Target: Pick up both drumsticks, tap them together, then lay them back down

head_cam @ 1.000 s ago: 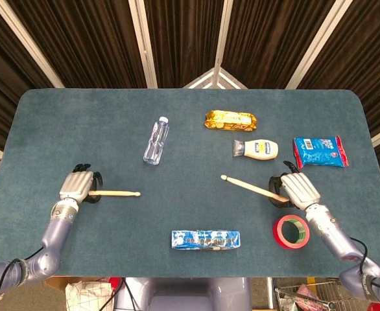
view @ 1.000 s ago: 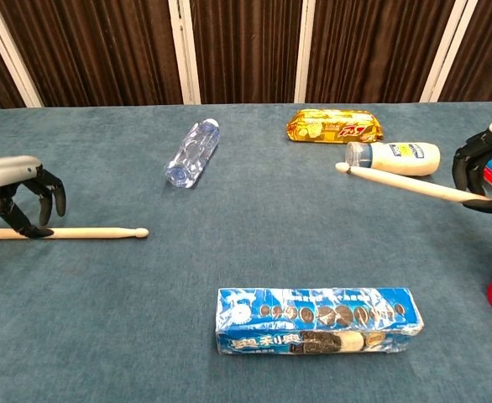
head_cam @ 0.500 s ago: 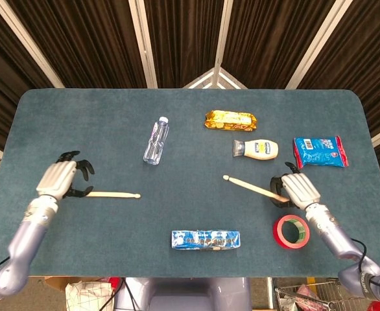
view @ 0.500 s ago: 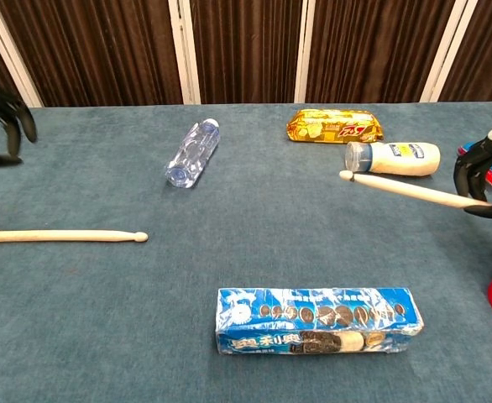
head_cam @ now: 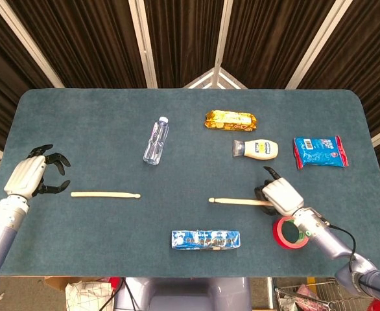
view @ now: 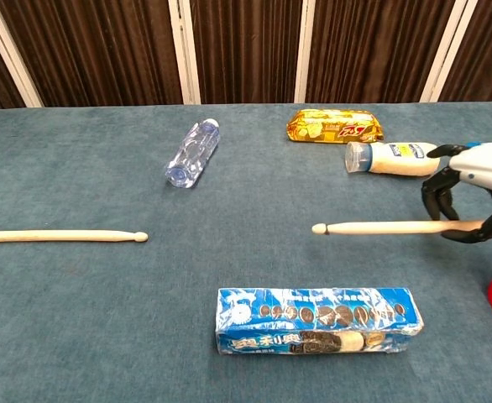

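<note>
Head view: left hand (head_cam: 29, 177) hovers with fingers spread and empty, right hand (head_cam: 279, 196) fingers grip a level drumstick (head_cam: 237, 202).

On the table (head_cam: 99, 123), one drumstick (head_cam: 105, 194) is lying at the left, with the left hand (head_cam: 29, 176) sitting apart from its butt end, further left. The other drumstick (head_cam: 238, 202) is lying right of centre, its butt under the right hand (head_cam: 279, 196). The cookie pack (head_cam: 205, 239) is sitting near the front edge between them. The bottle (head_cam: 156, 140) is lying behind the left drumstick.
</note>
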